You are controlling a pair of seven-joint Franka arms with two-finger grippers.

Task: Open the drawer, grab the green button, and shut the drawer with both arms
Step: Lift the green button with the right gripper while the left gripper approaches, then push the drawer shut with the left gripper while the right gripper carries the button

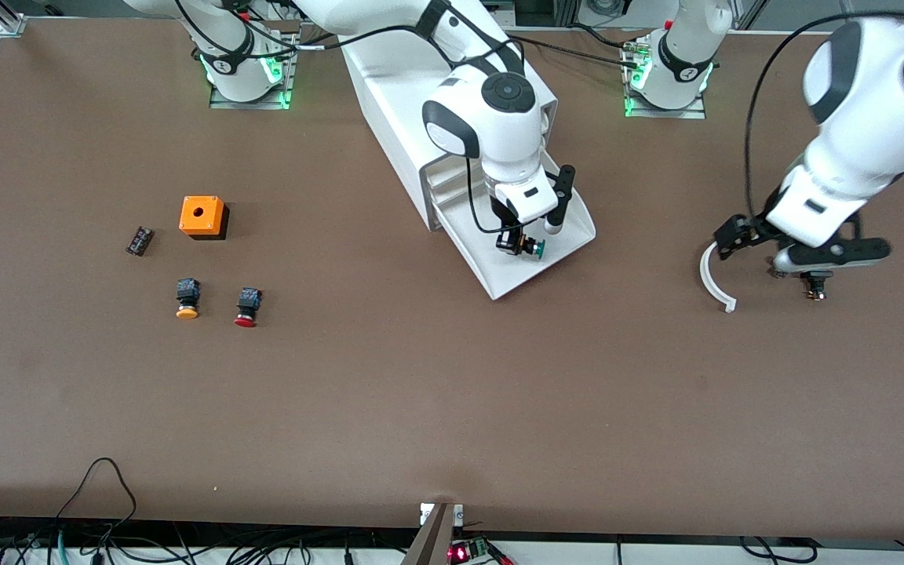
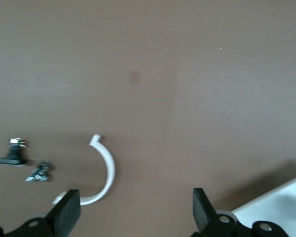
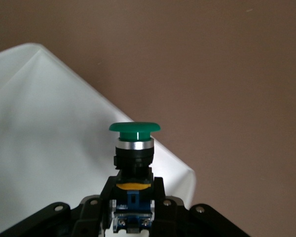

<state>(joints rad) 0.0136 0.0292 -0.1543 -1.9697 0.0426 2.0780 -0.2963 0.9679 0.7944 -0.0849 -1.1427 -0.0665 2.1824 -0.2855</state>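
The white cabinet (image 1: pixel 389 102) stands between the arm bases. Its lowest drawer (image 1: pixel 511 278) is pulled out toward the front camera. My right gripper (image 1: pixel 521 245) is over the drawer's front part and is shut on the black body of the green-capped button (image 1: pixel 537 249). In the right wrist view the button (image 3: pixel 134 129) stands out of the right gripper (image 3: pixel 133 197) over the drawer's corner (image 3: pixel 39 148). My left gripper (image 1: pixel 813 265) is on the move, open and empty, above the table toward the left arm's end. Its fingers (image 2: pixel 69 212) are spread wide.
A white curved strip (image 1: pixel 715 278) lies under the left gripper, with two small dark parts (image 2: pixel 15 150) beside it. An orange box (image 1: pixel 202 216), a small black part (image 1: pixel 140 240), an orange-capped button (image 1: pixel 187 300) and a red-capped button (image 1: pixel 247 308) lie toward the right arm's end.
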